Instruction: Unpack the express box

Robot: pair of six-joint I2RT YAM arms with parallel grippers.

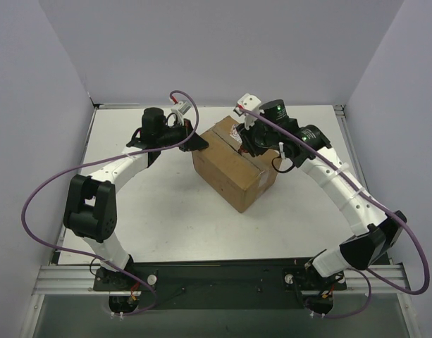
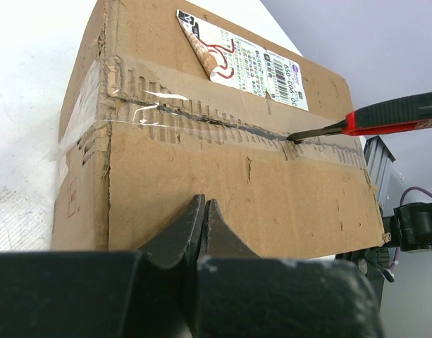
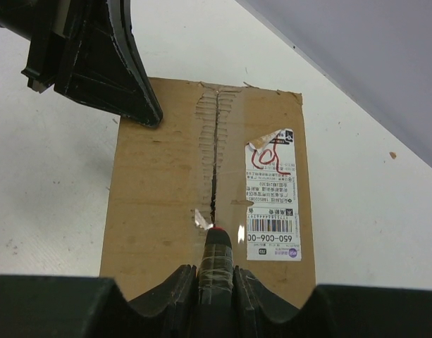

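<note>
Right tool [image 3: 216, 274] pinches a red cutter [image 2: 392, 116], tip in the box [image 1: 233, 169]'s taped seam [image 3: 214, 162], to slit it. Left tool [image 2: 204, 211], pressed together, seemingly steadies the box.

Brown express box [image 1: 233, 176] sits closed, label [image 3: 272, 204] up

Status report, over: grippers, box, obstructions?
Left gripper shut, tips at express box edge. Right gripper shut on cutter, blade in tape seam. Flaps closed. Nothing blocking.

brown express box [image 1: 233, 172] sits angled on the white table [image 1: 166, 218], left gripper [image 1: 195, 143] at its far left corner, right gripper [image 1: 245, 146] over its top.
</note>
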